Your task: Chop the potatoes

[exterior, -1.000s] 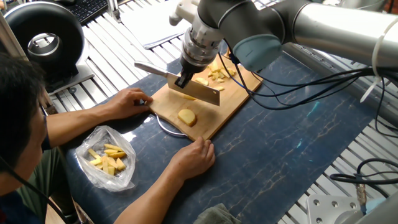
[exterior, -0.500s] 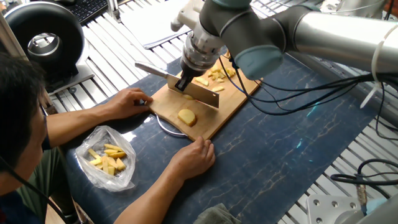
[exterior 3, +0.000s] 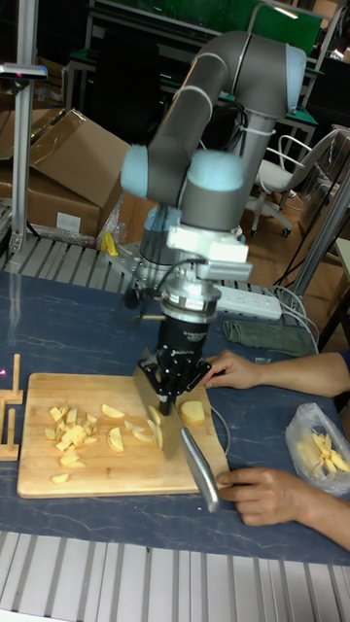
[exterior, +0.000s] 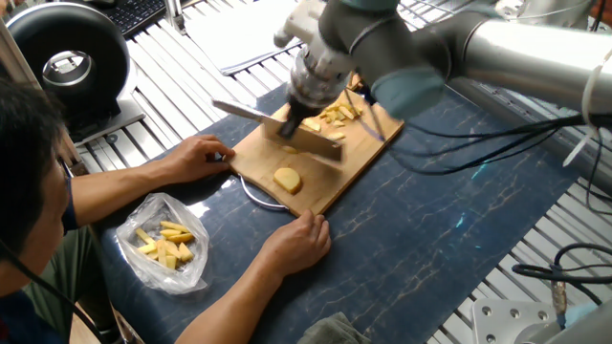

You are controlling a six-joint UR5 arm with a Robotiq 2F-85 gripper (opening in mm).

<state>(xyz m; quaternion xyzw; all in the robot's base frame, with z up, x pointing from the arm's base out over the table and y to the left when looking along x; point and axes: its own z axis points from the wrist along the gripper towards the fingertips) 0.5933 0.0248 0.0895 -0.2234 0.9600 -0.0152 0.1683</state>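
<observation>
Dark blue marbled matting covers the table [exterior: 449,229], and on it lies a wooden cutting board [exterior: 359,158] steadied by a person's two hands: one [exterior: 196,158] at the board's far corner, the other [exterior: 298,241] at its near edge. The gripper [exterior: 290,122] is clamped on the blade of a cleaver-like knife [exterior: 308,140], near the handle, and since half a second ago arm and blade have shifted slightly toward the heap of cut pieces, both now smeared by motion blur. The potatoes [exterior: 335,113] lie in that scattered heap on the board, with one larger rounded chunk [exterior: 287,180] apart near the board's front edge, unmoved. A clear plastic bag [exterior: 167,244] of yellow sticks sits on the mat beside the person. Seen from the tall fixed view, the knife [exterior 3: 185,449] shows its blade edge-on, standing among the pieces, with the handle end reaching toward the near hand [exterior 3: 267,494], and cardboard boxes [exterior 3: 68,165] stand behind.
</observation>
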